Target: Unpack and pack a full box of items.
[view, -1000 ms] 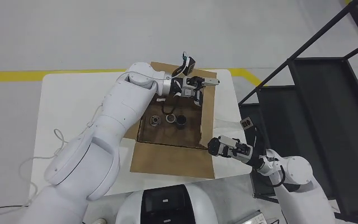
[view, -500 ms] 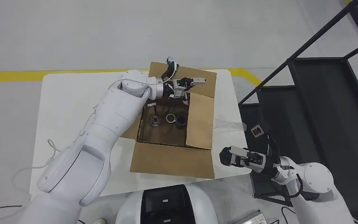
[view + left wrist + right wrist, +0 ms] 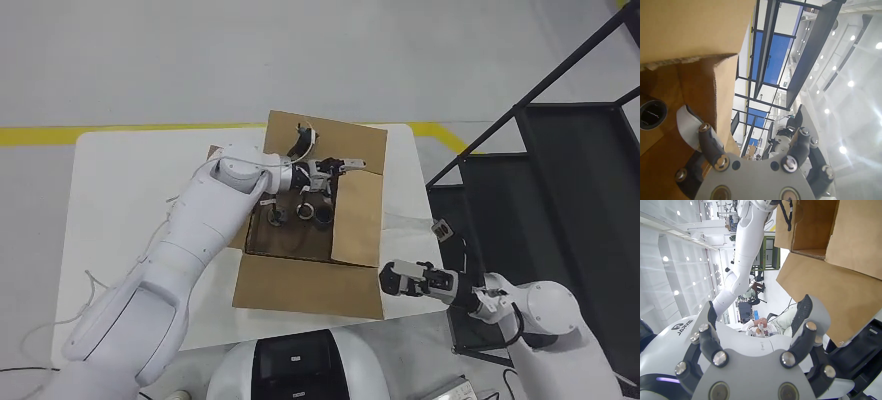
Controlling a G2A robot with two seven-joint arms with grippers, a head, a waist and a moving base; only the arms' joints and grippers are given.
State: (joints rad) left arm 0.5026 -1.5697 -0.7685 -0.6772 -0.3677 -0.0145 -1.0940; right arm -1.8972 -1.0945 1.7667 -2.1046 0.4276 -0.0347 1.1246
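An open cardboard box (image 3: 247,232) stands mid-table with its flaps spread. On its floor lie a black cylinder (image 3: 322,214) and two small round parts (image 3: 279,215). My left gripper (image 3: 340,168) is open at the box's far right corner. In the left wrist view it (image 3: 742,113) straddles the upright right flap (image 3: 724,98), one finger inside the box near the black cylinder (image 3: 652,117), the other outside. My right gripper (image 3: 386,278) is open beside the front flap's right corner (image 3: 370,300). In its own view, one of its fingers (image 3: 803,311) sits close to that flap (image 3: 838,298), holding nothing.
The white table (image 3: 130,200) has bare room to the left of the box. A dark metal stair frame (image 3: 540,170) stands close on the right, behind my right arm. The far flap (image 3: 330,135) lies flat toward the yellow floor line.
My left gripper has come back from over the far flap and dropped onto the box's right flap. My right gripper drew away from the front flap, then returned near its corner.
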